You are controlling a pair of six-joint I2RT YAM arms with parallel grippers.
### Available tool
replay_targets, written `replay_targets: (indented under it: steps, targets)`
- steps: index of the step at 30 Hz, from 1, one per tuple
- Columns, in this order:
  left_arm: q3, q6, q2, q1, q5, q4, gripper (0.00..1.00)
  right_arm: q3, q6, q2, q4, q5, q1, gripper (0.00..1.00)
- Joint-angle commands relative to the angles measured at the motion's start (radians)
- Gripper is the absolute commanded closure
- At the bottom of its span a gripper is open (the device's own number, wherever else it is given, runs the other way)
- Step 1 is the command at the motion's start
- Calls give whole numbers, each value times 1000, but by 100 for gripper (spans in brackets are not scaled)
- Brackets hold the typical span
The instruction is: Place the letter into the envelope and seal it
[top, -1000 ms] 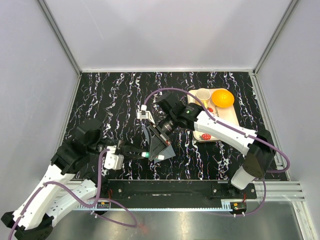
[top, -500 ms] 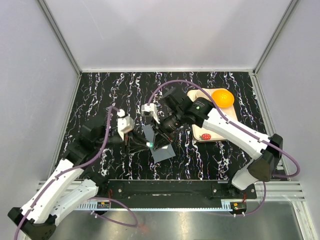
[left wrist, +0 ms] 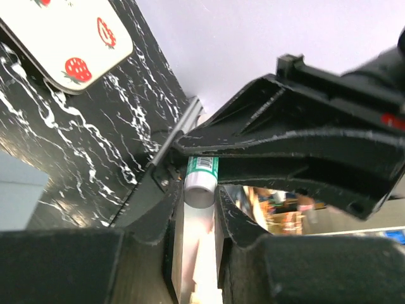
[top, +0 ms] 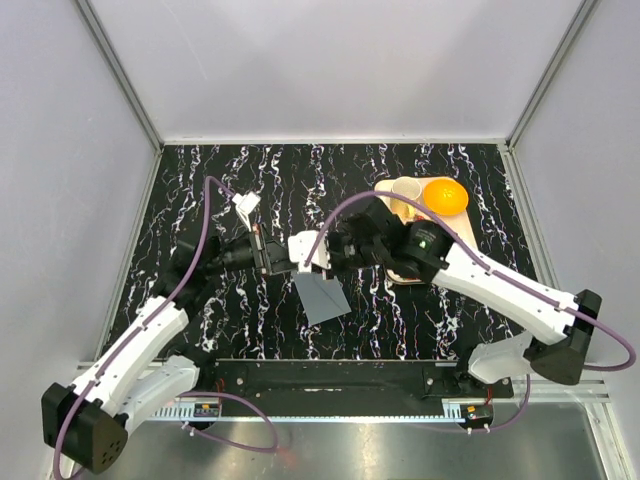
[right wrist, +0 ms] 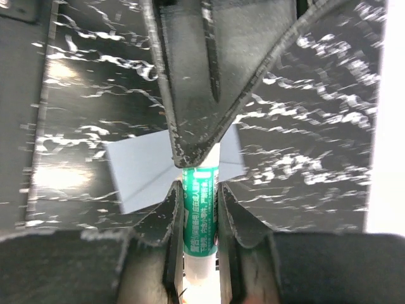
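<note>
Just 1 envelope (top: pixel 322 298), 1 glue stick (right wrist: pixel 200 235) btwn left claw (left wrist: pixel 197 197), right claw (right wrist: pixel 199 189).

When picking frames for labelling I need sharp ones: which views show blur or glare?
Top external: sharp, evenly lit. Left wrist: the black left pincer is soft-edged. Right wrist: the black white-veined tabletop is smeared, with glare at left; the green-labelled cylindrical glue stick is crisp.

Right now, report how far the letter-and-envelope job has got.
Seemingly done: no tan letter is in sight, so it is probably already inside the envelope, though that cannot be confirmed. In hand: the left claw and right claw both grip a glue stick above the envelope, likely uncapping it. Left: applying glue and sealing the envelope.
</note>
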Motion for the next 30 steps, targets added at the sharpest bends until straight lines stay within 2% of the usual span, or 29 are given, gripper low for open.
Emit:
replay_targets:
  steps: [1,3,5,9,12,16,17,18,19,20,21,22,23,24,25,26,27,28,29,30]
  targets:
    - [-46,-292,62,44,-58,15,100,-109,-284,-127,293,203,69,100]
    - [-74,-381,99,61,-26,32,100,-220,-358,-179,434,279,111,100]
    - [-91,-409,107,73,-29,32,100,-294,-459,-208,541,356,140,100]
    - [-140,-457,122,82,-37,33,100,-541,-709,-270,938,404,191,100]
    - [-142,-469,117,94,-38,33,100,-581,-734,-279,1023,410,211,100]
    - [-129,-445,101,120,-34,26,98,-532,-654,-279,953,424,217,100]
    - [-125,-426,96,133,-26,27,94,-469,-613,-276,830,438,218,100]
    - [-132,-386,91,151,15,79,80,-428,-499,-262,759,448,215,100]
    - [-138,-359,91,194,46,117,72,-390,-429,-250,682,465,212,100]
    - [-140,-324,94,225,87,145,63,-323,-365,-238,537,474,182,100]
    - [-117,-217,91,258,163,129,49,-293,-241,-219,457,449,148,100]
    - [-94,-140,84,319,188,86,43,-269,-179,-218,383,394,105,100]
    - [-61,-37,56,343,202,26,37,-241,-115,-221,293,263,15,100]
    - [23,210,42,361,219,-122,35,-226,-26,-219,240,193,-21,100]
    - [67,343,29,383,235,-195,34,-207,10,-213,187,83,-44,100]
    - [106,478,1,386,248,-261,34,-171,53,-204,105,38,-67,100]
    - [184,739,-14,387,256,-396,33,-152,141,-182,68,-20,-106,100]
    - [214,848,-31,386,259,-445,32,-132,178,-167,28,-147,-130,100]
    - [243,944,-72,387,278,-471,31,-102,220,-137,-24,-203,-147,100]
    - [251,1128,-94,386,341,-514,30,-91,293,-120,-44,-264,-183,100]
